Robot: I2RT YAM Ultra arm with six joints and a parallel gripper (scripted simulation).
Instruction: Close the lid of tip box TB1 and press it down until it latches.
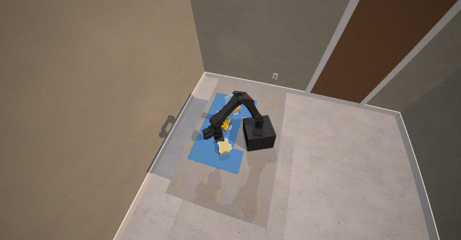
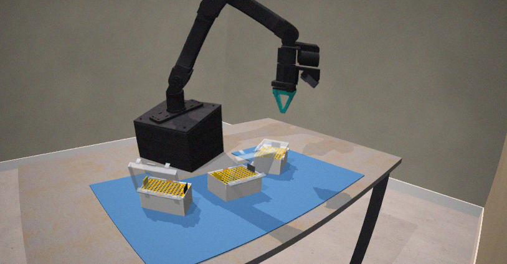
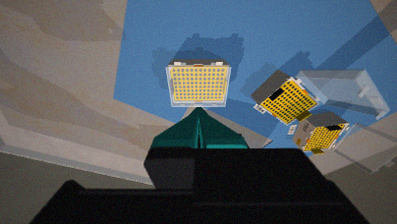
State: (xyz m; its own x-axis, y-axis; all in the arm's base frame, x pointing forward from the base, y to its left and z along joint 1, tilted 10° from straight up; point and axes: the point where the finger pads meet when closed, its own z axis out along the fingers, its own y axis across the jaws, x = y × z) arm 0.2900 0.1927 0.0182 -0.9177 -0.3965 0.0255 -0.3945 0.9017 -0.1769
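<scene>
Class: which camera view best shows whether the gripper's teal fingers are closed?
The exterior view: the gripper hangs high above the mat, fingertips meeting, holding nothing. The wrist view shows the fingers foreshortened. In the top view they are too small to judge.

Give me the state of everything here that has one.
gripper: fingers shut, empty, high above the blue mat.
far tip box: lid down over its insert; whether it is latched cannot be seen.
middle tip box: lid open, box turned askew.
left tip box: lid open, standing upright.
</scene>
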